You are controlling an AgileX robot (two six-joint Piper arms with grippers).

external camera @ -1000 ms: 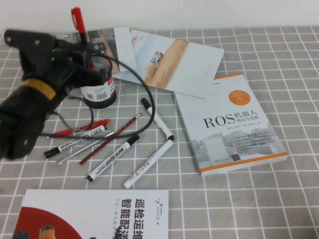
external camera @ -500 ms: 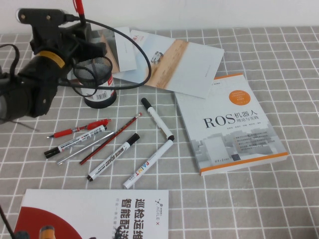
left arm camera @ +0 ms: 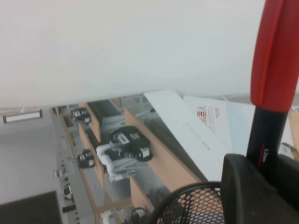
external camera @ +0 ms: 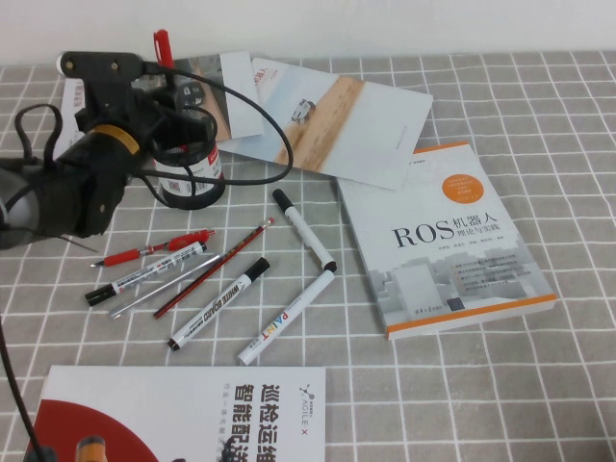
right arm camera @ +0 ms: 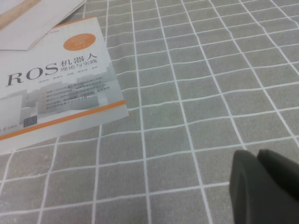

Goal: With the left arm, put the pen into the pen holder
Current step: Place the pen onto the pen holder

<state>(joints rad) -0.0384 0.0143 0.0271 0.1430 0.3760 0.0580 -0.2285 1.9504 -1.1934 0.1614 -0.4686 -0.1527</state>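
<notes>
The pen [external camera: 162, 46] stands upright with its red cap on top, held in my left gripper [external camera: 175, 96] right above the pen holder [external camera: 197, 183]. The holder is a black mesh cup with a white barcode label at the far left, partly hidden by my arm. In the left wrist view the pen's red cap [left arm camera: 275, 51] and black barrel rise from between the fingers [left arm camera: 247, 186] of my left gripper [left arm camera: 266, 163], with the holder's mesh rim [left arm camera: 187, 200] just beside them. My right gripper [right arm camera: 261, 161] is shut and empty above bare tablecloth.
Several loose pens and markers [external camera: 207, 279] lie in front of the holder. A ROS book [external camera: 448, 241] lies at the right, leaflets [external camera: 327, 115] at the back, and a red-and-white booklet [external camera: 183, 414] at the front left edge.
The left arm has moved lower. The pen came down over the holder. The right arm has not moved.
</notes>
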